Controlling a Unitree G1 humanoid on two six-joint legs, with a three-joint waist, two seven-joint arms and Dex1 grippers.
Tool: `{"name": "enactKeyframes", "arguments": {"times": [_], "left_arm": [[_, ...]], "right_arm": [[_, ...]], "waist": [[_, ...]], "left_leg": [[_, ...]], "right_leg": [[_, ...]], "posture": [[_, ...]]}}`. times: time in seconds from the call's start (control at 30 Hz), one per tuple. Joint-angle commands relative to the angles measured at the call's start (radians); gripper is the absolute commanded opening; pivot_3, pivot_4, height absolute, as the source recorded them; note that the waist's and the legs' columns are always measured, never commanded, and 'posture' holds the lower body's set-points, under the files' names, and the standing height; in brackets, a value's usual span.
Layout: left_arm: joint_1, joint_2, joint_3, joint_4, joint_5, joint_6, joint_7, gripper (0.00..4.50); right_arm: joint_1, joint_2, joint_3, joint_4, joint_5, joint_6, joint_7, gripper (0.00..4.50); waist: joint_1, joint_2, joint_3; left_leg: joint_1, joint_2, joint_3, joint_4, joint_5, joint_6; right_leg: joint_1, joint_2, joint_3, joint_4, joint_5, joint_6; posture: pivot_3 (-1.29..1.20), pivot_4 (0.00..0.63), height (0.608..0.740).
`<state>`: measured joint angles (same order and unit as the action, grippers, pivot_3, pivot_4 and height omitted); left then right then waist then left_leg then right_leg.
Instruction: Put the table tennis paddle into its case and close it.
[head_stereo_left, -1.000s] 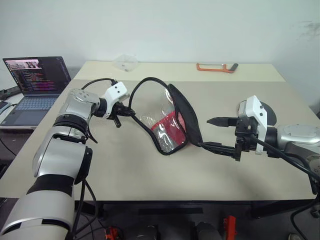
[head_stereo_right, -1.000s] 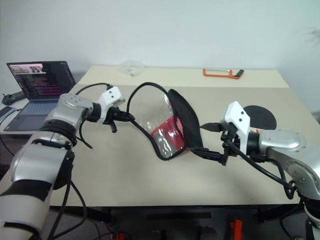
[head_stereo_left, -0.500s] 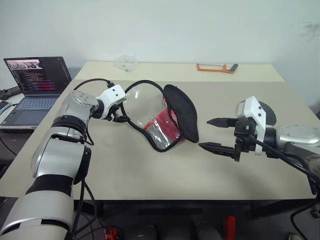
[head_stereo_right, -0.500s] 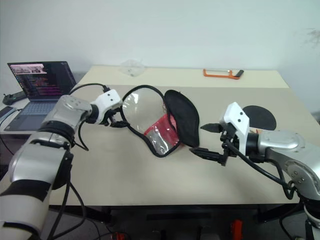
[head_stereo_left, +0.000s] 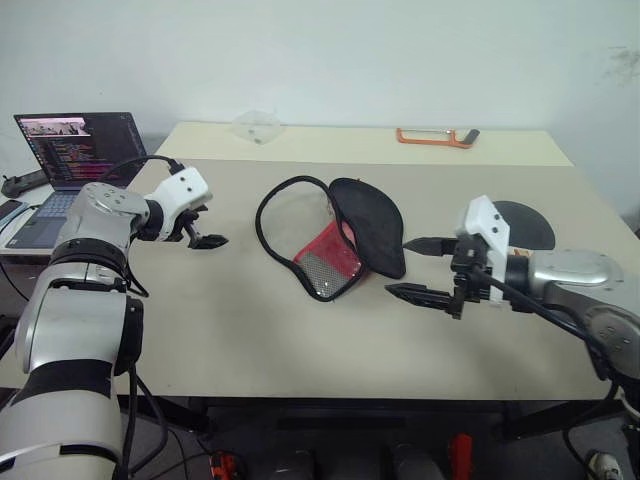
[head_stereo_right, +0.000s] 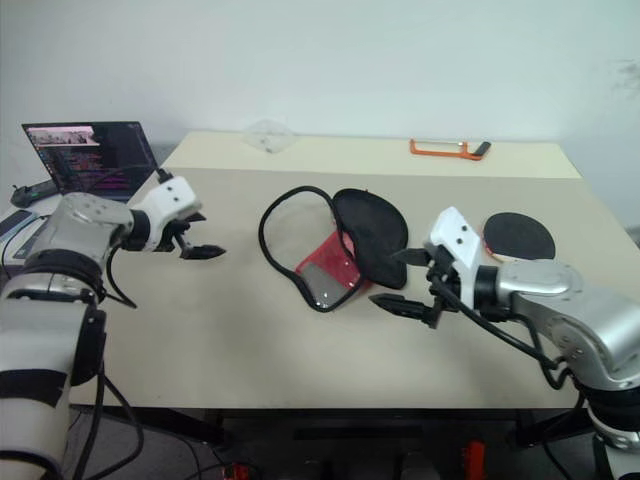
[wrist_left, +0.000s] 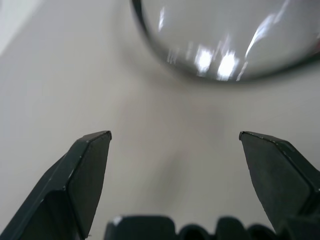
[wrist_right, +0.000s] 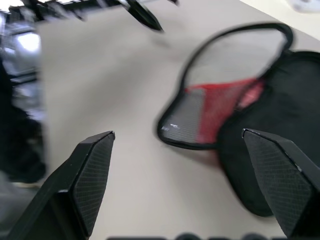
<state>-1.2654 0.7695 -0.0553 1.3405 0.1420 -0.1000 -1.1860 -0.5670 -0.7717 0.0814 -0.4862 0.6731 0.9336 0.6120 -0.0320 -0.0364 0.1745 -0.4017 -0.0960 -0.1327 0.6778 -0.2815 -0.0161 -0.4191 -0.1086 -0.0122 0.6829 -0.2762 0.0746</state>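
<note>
LEFT: left gripper (head_stereo_left: 205, 233) fingers spread wide, empty, case (head_stereo_left: 335, 236) well apart to its right | RIGHT: right gripper (head_stereo_left: 420, 268) fingers spread wide, empty, case just beyond its tips, lying open on table (head_stereo_left: 250, 320) | PADDLE: table tennis paddle (head_stereo_left: 528, 225) flat on table, behind right gripper.

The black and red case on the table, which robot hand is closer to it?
The right. The right gripper sits just beside the case on its right edge, fingers open. The left gripper is farther off, out to the case's left with bare table between.
</note>
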Motion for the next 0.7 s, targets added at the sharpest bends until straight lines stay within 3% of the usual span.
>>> {"name": "enactKeyframes", "arguments": {"times": [0.03, 0.27, 0.5, 0.7], "left_arm": [[0.015, -0.014, 0.107, -0.071, -0.135, 0.083, -0.138, 4.47], [0.186, -0.039, 0.173, -0.385, -0.304, 0.326, -0.303, 4.47], [0.378, -0.033, 0.186, -0.779, -0.448, 0.587, -0.282, 4.47], [0.418, -0.031, 0.181, -0.876, -0.489, 0.642, -0.236, 4.47]], "right_arm": [[-0.017, 0.056, 0.033, 0.066, -0.101, -0.041, -0.066, 4.50], [0.007, 0.169, 0.122, 0.144, -0.260, -0.083, -0.144, 4.50], [0.035, 0.308, 0.191, 0.254, -0.427, -0.202, -0.238, 4.50], [0.011, 0.360, 0.235, 0.396, -0.587, -0.356, -0.288, 4.50]], "waist": [[-0.001, 0.000, 0.000], [-0.023, 0.000, 0.000], [-0.028, 0.001, 0.000], [-0.024, 0.001, 0.000]], "left_leg": [[0.000, 0.000, 0.000, 0.000, 0.000, 0.000], [0.000, 0.000, 0.000, 0.001, 0.000, 0.000], [0.001, 0.001, 0.000, 0.001, 0.000, -0.001], [0.002, 0.001, 0.000, 0.002, 0.002, -0.003]], "right_leg": [[0.000, 0.000, 0.000, 0.000, 0.000, 0.000], [-0.001, 0.000, 0.001, 0.001, 0.001, -0.001], [-0.002, 0.001, 0.003, 0.004, 0.001, -0.002], [-0.002, 0.001, 0.003, 0.007, 0.002, -0.003]], "posture": [[0.00, 0.150, 0.740], [0.00, 0.150, 0.740], [0.00, 0.150, 0.740], [0.00, 0.150, 0.740]]}}
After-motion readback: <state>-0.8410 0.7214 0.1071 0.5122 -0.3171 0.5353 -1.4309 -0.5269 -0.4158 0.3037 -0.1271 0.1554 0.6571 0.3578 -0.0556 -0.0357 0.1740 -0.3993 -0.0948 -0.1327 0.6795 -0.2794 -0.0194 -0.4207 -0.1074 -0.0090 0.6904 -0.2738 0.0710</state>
